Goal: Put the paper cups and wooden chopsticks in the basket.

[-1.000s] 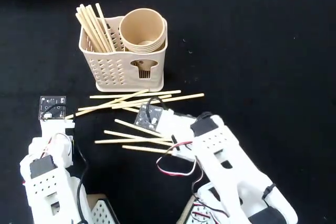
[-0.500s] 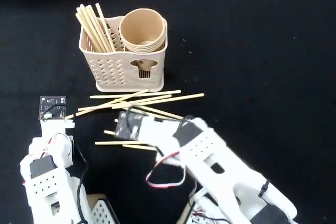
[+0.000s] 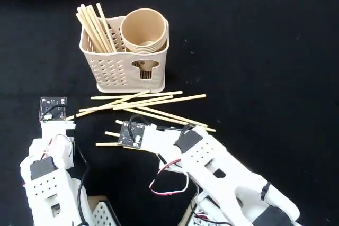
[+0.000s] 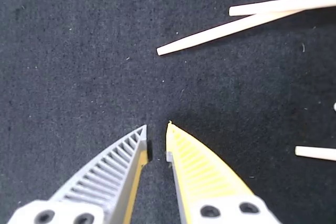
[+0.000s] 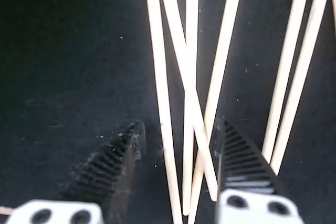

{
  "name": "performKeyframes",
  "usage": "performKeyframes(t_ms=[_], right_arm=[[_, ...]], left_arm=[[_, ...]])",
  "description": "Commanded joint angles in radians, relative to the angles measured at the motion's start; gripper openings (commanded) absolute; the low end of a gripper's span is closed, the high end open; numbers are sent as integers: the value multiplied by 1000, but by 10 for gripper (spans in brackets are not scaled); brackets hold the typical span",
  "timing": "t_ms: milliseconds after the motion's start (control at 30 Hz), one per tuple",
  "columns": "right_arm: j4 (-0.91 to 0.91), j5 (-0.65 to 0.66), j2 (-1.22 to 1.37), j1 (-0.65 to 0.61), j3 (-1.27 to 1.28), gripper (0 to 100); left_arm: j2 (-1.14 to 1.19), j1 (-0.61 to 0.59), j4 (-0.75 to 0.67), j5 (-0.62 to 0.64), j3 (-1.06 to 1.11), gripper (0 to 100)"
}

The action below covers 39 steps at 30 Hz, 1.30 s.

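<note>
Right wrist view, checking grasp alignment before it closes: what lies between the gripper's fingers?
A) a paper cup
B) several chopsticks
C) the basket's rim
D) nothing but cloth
B: several chopsticks run lengthwise through the gap of the open right gripper, crossing one another between its fingers.

The right arm (image 3: 212,157) hides parts of the loose chopsticks (image 3: 175,100); the nested cups (image 3: 144,30) cannot be counted

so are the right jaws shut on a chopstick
No, the right jaws stand open, with several chopsticks lying on the table between them.
</note>
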Motion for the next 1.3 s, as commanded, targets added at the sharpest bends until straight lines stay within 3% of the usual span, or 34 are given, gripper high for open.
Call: performKeyframes(t_ms=[0, 333, 567, 700, 967, 1267], right_arm=[[-18, -5, 30, -11, -7, 215], [-112, -6, 262, 54, -107, 212], [-94, -5, 245, 54, -96, 8], [-94, -6, 237, 54, -94, 12], [-25, -12, 36, 71, -99, 12], [61, -12, -263, 178, -96, 12]], left_arm=[[3, 5, -18, 0, -2, 83], [3, 5, -18, 0, -2, 83], [3, 5, -20, 0, -2, 83], [3, 5, -20, 0, -2, 83], [3, 5, -20, 0, -2, 83], [3, 5, -20, 0, -2, 83]])
